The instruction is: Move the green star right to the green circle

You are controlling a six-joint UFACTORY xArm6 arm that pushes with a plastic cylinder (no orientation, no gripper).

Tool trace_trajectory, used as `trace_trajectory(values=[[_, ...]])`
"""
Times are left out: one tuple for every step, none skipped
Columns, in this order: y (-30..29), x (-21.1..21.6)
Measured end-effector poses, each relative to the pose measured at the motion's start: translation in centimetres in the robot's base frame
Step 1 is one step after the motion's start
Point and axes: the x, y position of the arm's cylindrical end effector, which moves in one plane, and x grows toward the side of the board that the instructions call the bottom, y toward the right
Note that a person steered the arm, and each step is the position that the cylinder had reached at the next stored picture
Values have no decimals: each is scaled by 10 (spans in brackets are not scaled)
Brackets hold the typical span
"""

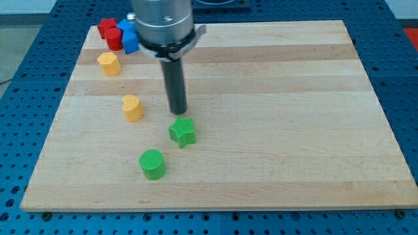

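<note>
Wooden board (274,130), my tip (178,112) just above green star (183,132), green circle (153,164) lower-left, tool is a bare rod, no jaws

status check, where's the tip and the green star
My tip just above the green star toward the view's top, close to it. Green circle below-left of star, small gap. Nothing between them.

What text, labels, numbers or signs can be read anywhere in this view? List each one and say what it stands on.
None: no word, number, brand or sign shows. The wooden board, the green star, the green circle, the yellow blocks and the red and blue blocks are plain. My tip, just above the star, is unmarked too.
</note>
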Motion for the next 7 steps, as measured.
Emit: trace_trajectory(values=[[0,39],[8,60],[7,35],[23,8],[58,22],[63,50],[60,77]])
